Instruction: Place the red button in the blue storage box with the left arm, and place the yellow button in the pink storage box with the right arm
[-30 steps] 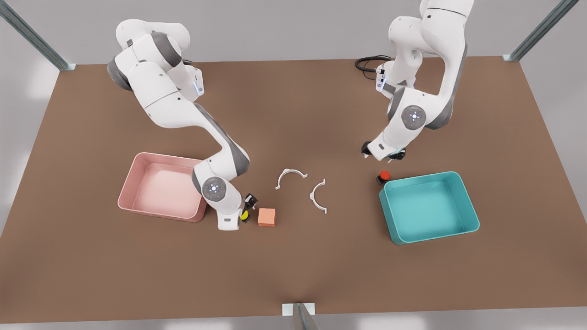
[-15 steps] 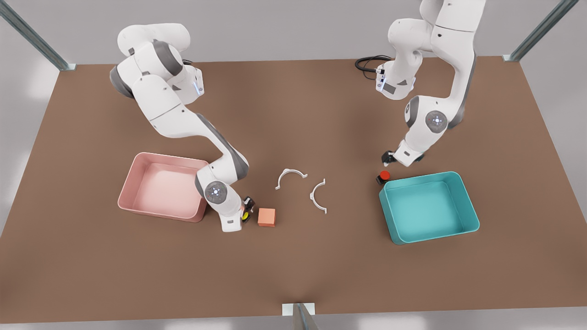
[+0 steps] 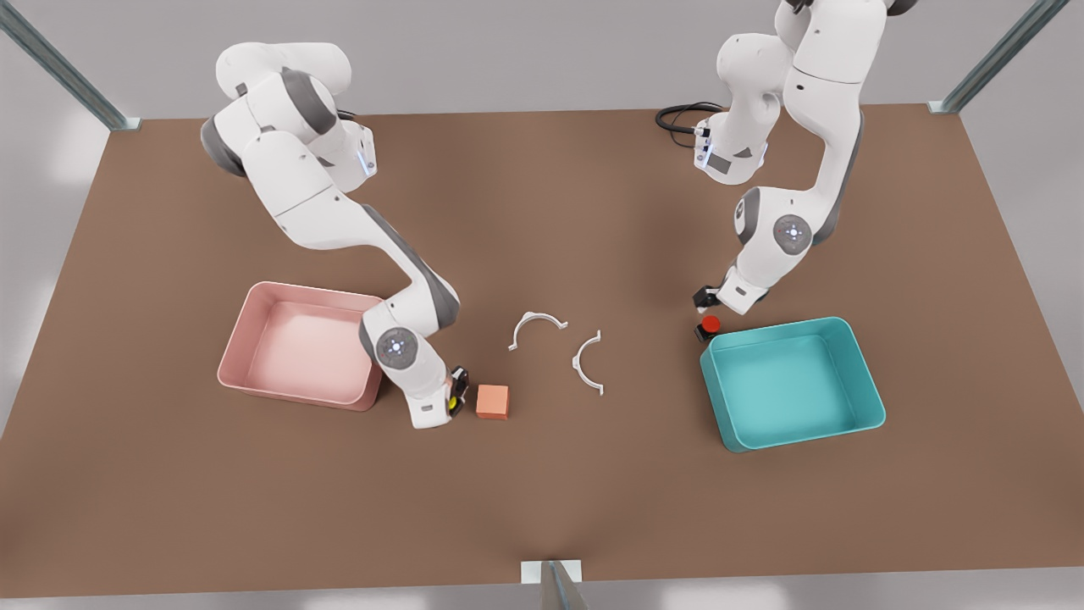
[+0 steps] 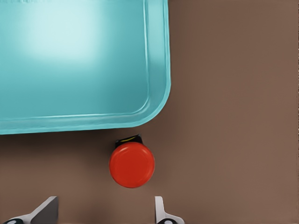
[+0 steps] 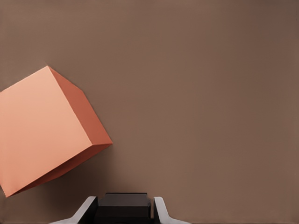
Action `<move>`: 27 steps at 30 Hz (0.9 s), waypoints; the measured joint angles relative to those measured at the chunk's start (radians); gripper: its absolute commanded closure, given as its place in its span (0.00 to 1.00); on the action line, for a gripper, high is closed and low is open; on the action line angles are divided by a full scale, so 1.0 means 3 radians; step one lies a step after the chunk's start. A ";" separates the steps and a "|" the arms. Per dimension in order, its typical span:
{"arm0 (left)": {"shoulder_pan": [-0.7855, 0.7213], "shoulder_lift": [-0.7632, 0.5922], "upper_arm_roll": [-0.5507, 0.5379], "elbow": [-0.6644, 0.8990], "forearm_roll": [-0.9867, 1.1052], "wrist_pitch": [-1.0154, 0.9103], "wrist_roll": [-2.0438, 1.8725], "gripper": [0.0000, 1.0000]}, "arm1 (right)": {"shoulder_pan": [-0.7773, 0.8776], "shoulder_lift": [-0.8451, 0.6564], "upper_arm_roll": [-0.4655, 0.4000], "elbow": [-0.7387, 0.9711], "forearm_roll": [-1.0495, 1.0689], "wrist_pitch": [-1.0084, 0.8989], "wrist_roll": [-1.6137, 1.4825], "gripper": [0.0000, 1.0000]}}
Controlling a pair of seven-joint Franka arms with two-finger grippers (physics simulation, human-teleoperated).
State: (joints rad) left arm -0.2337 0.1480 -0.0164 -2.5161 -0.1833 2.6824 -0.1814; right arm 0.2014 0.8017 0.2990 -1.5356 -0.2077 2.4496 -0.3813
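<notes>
The red button (image 3: 710, 324) stands on the table just outside a corner of the blue storage box (image 3: 796, 434). My left gripper (image 3: 710, 303) hovers close above it on the front view's right. In the left wrist view its open fingers (image 4: 161, 212) reach toward the red button (image 4: 132, 164), beside the blue storage box (image 4: 159, 70). On the front view's left, my right gripper (image 3: 453, 398) is low on the table beside the pink storage box (image 3: 296, 391). It is shut on the yellow button (image 3: 455, 403), whose black base (image 5: 124, 205) sits between the fingers (image 5: 159, 207).
An orange cube (image 3: 493, 402) sits right next to the right gripper, and the right wrist view shows the cube (image 5: 42, 126) close up. Two white curved clips (image 3: 535, 326) (image 3: 586, 364) lie mid-table between the boxes. A black cable (image 3: 677, 117) lies at the back.
The left gripper swung over and came down toward the red button. The right gripper closed on the yellow button.
</notes>
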 measured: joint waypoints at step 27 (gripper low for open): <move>-0.0136 0.0398 -0.0033 0.0322 -0.0113 0.0330 -0.0186 0.42 | -0.2149 -0.1546 0.0886 -0.1566 -0.0091 -0.0485 -0.0153 0.02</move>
State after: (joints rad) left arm -0.2746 0.2674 -0.0264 -2.4195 -0.2173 2.7813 -0.2372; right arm -0.4433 0.3377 0.5649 -2.0054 -0.2351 2.3042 -0.4273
